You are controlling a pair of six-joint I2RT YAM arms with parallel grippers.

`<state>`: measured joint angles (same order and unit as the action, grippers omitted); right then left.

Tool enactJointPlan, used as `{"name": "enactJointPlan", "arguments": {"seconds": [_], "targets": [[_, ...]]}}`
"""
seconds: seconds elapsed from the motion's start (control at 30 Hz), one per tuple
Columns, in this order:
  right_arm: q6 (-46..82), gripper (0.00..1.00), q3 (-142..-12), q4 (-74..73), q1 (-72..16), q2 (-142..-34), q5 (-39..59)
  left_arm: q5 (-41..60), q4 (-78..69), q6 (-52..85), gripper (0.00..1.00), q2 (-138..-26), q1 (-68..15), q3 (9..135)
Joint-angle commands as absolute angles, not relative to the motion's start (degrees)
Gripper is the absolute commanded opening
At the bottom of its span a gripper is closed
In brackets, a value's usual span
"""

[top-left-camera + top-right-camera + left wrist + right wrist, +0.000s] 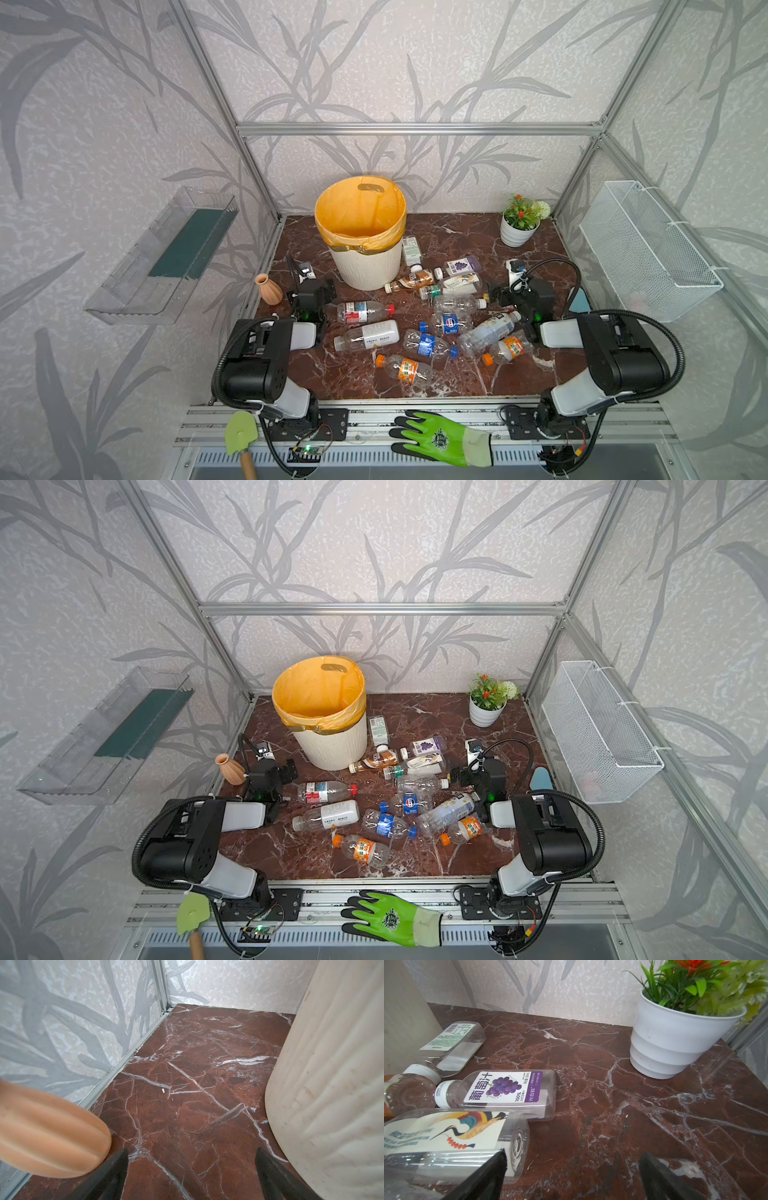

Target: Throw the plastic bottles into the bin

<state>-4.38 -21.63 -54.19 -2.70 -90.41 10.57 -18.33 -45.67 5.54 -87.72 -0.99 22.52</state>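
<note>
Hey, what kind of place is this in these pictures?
Probably a staged robot test cell: an aluminium frame with wallpapered panels encloses a marble-look tabletop, two robot arms are mounted at its front, and plastic bottles lie scattered by a bin.

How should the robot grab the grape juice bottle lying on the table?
Probably around the labelled middle of the grape juice bottle, coming down from above with the open right gripper. It lies flat on its side, label up, so its two long sides are free to pinch. The crane-label bottle lies close along one side, so room there is tight.
</note>
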Motion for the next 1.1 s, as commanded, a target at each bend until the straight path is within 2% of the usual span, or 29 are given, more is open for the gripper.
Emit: {"name": "enactJointPlan", "arguments": {"seconds": [0.0, 1.07], "targets": [[-4.7, 0.99, -21.3, -56.4, -2.8, -90.8, 10.9, -18.5, -46.1, 5.1, 0.95, -87.2, -1.0, 23.3], [-4.4, 0.99, -21.3, -56.6, -2.6, -90.9, 10.8, -18.6, -46.2, 5.1, 0.99, -87.1, -0.9, 23.3]]}}
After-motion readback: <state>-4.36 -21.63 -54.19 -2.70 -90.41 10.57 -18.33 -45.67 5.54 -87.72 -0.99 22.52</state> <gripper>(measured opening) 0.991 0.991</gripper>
